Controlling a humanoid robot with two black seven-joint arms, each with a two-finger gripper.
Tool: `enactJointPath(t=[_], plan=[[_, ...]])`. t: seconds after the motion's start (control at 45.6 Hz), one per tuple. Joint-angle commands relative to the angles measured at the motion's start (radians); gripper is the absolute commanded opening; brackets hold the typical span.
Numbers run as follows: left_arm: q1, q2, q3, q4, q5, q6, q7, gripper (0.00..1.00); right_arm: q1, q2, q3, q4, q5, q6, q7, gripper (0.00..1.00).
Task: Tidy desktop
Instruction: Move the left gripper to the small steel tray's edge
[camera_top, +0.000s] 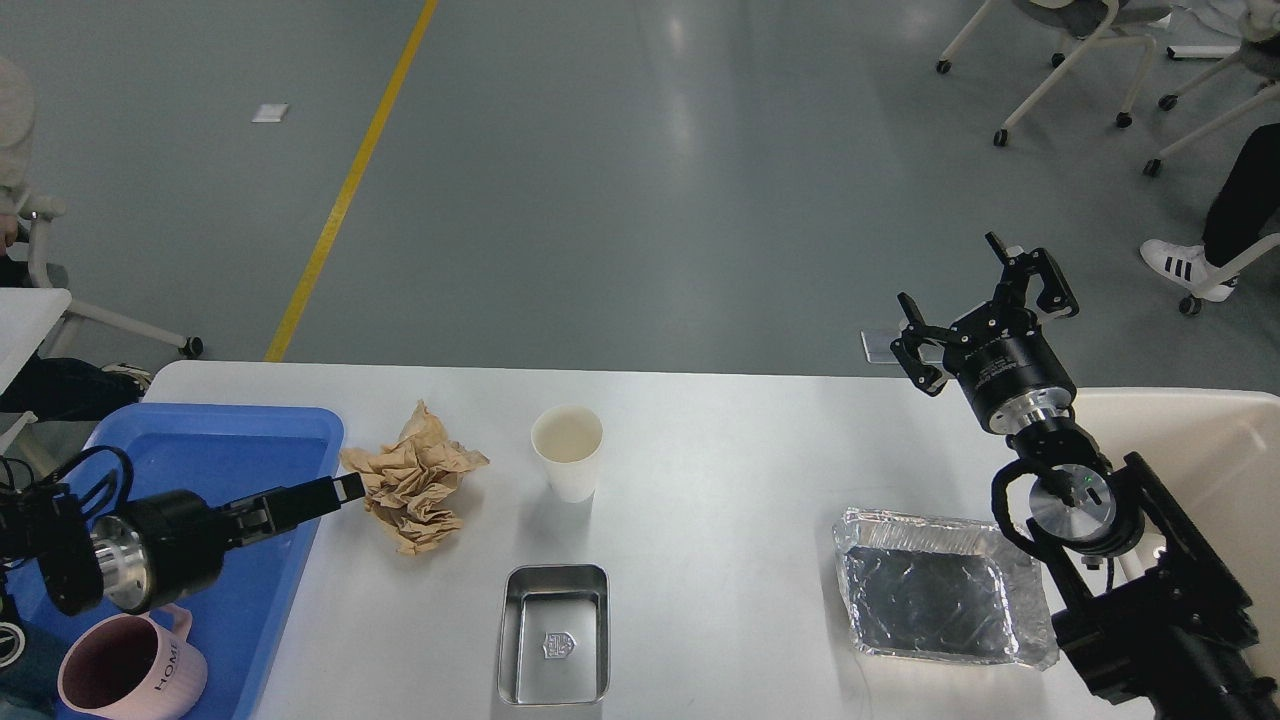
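Observation:
The white desktop carries a crumpled brown paper, an upright, empty white paper cup, a small steel tin and an empty foil tray. My left gripper reaches in high from the left over the blue tray. Its tip shows against the paper's left edge, and its fingers look like one dark bar. My right gripper is raised above the table's far right edge. Its fingers are spread wide and it holds nothing.
A blue plastic tray lies at the left with a pink mug marked HOME at its near end. A cream-coloured bin stands at the right edge. Office chairs and a seated person's legs are beyond the table.

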Motion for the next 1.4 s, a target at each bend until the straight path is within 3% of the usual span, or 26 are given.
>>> enactJointPath(t=[0.0, 0.241, 0.658, 0.834, 1.097, 1.228, 1.338, 1.382], plan=[[-0.030, -0.075, 0.056, 0.023, 0.027, -0.006, 0.024, 0.93, -0.001, 0.002, 0.000, 0.000, 0.000, 0.000, 0.000, 1.00], [-0.091, -0.239, 0.231, 0.095, 0.034, 0.011, 0.117, 0.93, -0.001, 0.002, 0.000, 0.000, 0.000, 0.000, 0.000, 1.00], [-0.106, -0.448, 0.254, 0.238, 0.033, 0.009, 0.120, 0.91, -0.009, 0.002, 0.002, 0.008, 0.000, 0.003, 0.000, 1.00], [-0.122, -0.478, 0.286, 0.272, 0.036, 0.012, 0.120, 0.87, -0.009, -0.001, 0.002, 0.006, 0.000, 0.003, 0.000, 1.00], [-0.152, -0.484, 0.352, 0.290, 0.047, 0.014, 0.104, 0.57, -0.009, 0.000, 0.002, 0.006, 0.000, 0.003, 0.000, 1.00], [-0.154, -0.506, 0.363, 0.295, 0.073, 0.014, 0.104, 0.52, -0.009, 0.000, 0.003, 0.005, 0.000, 0.004, 0.000, 1.00], [-0.159, -0.507, 0.397, 0.295, 0.091, 0.014, 0.100, 0.33, -0.010, -0.003, 0.006, 0.003, 0.000, 0.004, 0.000, 1.00], [-0.162, -0.507, 0.405, 0.295, 0.091, 0.014, 0.100, 0.30, -0.010, -0.003, 0.008, 0.003, 0.000, 0.004, 0.000, 1.00]])
